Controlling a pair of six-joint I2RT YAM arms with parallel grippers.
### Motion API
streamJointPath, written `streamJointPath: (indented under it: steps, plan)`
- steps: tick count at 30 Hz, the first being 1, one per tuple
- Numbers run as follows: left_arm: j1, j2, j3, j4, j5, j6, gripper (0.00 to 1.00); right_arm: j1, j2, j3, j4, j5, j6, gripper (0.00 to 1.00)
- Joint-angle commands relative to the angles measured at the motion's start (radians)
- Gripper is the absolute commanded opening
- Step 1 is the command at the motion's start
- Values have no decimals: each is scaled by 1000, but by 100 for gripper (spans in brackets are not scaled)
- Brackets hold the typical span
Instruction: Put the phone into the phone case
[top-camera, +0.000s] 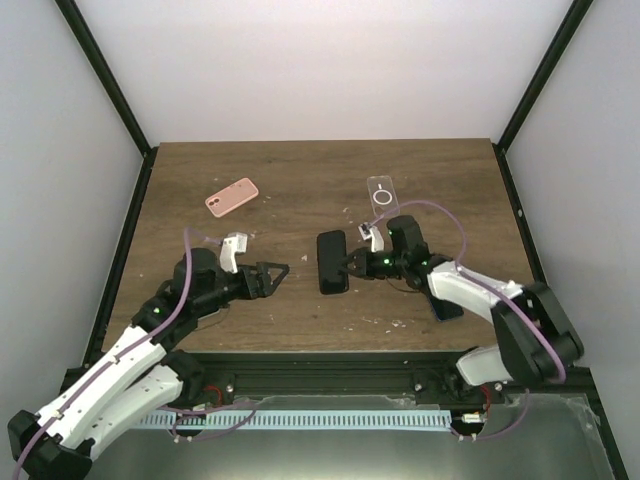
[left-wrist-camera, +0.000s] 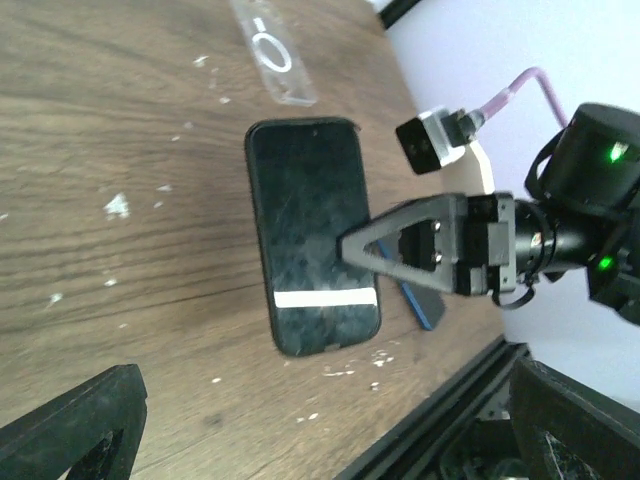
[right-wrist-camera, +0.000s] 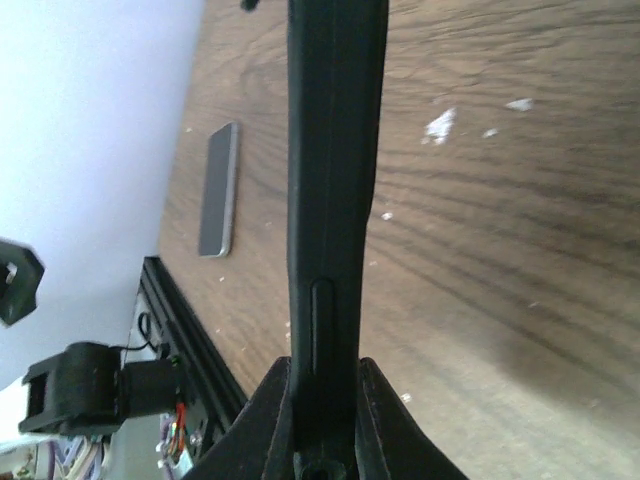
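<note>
Clamping right hand (top-camera: 352, 263) onto the right long edge of the black phone (top-camera: 332, 262), held in the air above mid-desk (top-camera: 300, 170). Hovering left hand (top-camera: 279, 279) nearby, fingers spread wide, clear of it. Seeing pink case (top-camera: 232, 197) and clear case (top-camera: 382, 192) lying farther back, well apart from the phone.

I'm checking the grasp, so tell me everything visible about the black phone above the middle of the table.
The black phone is a slim, round-cornered rectangle, glossy and smudged on top, with a white light reflected across one end and a long button on its side edge. It appears to be held above the table, near its middle, long axis running away from the arms. The right end effector is shut on its right long edge; nothing else touches it.
</note>
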Motion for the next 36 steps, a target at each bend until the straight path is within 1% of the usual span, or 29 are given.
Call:
streamJointPath:
  steps: [1,4,5,7,10,14,18,23,25,27,30,33,36]
  plan:
    - [1,20,23,-109,-90,32,100,-72,111,113,26,-90,-80,2]
    - [2,47,19,-119,-85,29,98,-111,182,128,83,-169,-43,1]
    - [2,58,16,-114,-67,17,96,-118,193,120,126,-206,-15,1]
    - [2,77,5,-69,-18,-34,89,-119,189,90,219,-258,64,1]
    - [1,99,-36,54,75,-131,79,-116,161,32,370,-315,199,1]
    - [2,155,-98,263,186,-268,69,-98,105,-34,522,-322,351,1]
    - [1,243,-130,449,268,-355,68,-71,66,-70,617,-303,446,1]
    - [0,349,-140,613,343,-413,70,-37,90,-94,782,-313,587,1]
    - [-1,381,-147,671,360,-435,66,-24,102,-100,831,-306,624,1]
    - [-1,404,-155,722,374,-457,61,-14,107,-104,860,-293,646,1]
    - [-3,414,-175,774,381,-488,50,-5,109,-102,854,-282,645,1]
    - [-2,402,-179,756,372,-483,41,-5,106,-108,838,-272,636,1]
    - [-2,385,-175,706,354,-471,35,-4,106,-109,807,-260,616,1]
